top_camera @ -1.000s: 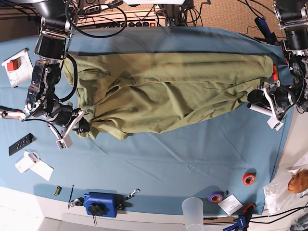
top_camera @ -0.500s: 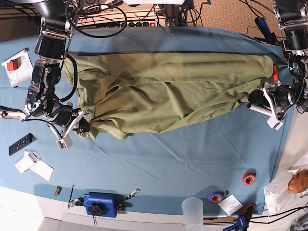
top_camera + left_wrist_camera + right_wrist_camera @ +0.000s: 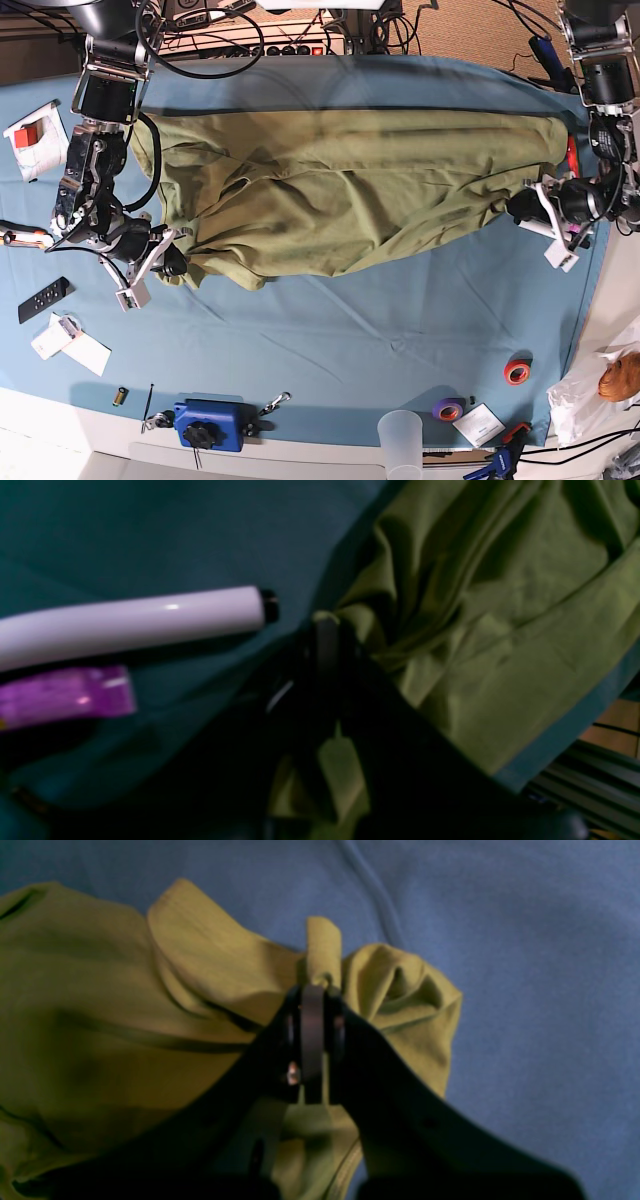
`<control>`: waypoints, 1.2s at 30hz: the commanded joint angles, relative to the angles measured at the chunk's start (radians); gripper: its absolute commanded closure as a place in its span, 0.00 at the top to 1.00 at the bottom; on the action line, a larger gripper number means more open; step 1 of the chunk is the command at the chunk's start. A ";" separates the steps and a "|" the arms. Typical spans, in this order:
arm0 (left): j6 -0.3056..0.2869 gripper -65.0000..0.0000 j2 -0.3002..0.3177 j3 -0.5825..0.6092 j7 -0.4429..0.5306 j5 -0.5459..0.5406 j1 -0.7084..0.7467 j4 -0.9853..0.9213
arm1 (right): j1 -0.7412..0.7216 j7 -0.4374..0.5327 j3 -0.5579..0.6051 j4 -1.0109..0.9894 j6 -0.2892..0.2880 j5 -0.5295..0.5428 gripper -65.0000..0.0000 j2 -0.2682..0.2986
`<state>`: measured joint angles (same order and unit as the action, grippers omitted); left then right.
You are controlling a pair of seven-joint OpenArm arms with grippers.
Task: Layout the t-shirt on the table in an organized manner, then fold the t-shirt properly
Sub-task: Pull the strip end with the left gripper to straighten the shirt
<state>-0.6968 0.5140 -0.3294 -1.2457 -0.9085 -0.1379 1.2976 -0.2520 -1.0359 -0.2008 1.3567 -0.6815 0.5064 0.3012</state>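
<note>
While both grippers, left [image 3: 325, 630] and right [image 3: 312, 995], pinch the t-shirt [image 3: 340, 190] at the table [image 3: 330, 340] ends, thin bites risk slipping.

Nothing readable anywhere. White packet with a red patch [image 3: 36, 138], the cards [image 3: 72, 345] and the tag [image 3: 477, 423], all lying around the t-shirt [image 3: 340, 190]: too small and blurry for any lettering.
</note>
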 commanded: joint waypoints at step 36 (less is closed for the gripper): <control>-0.001 0.32 0.068 -0.008 0.211 0.079 -0.203 0.008 | -0.025 0.026 -0.004 0.019 -0.007 0.017 0.00 0.014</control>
<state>-0.6968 0.5602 -0.3294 -1.0592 -0.8124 -0.3157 1.2934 -0.2520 -1.0355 -0.2008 1.3567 -0.6819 0.5064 0.3008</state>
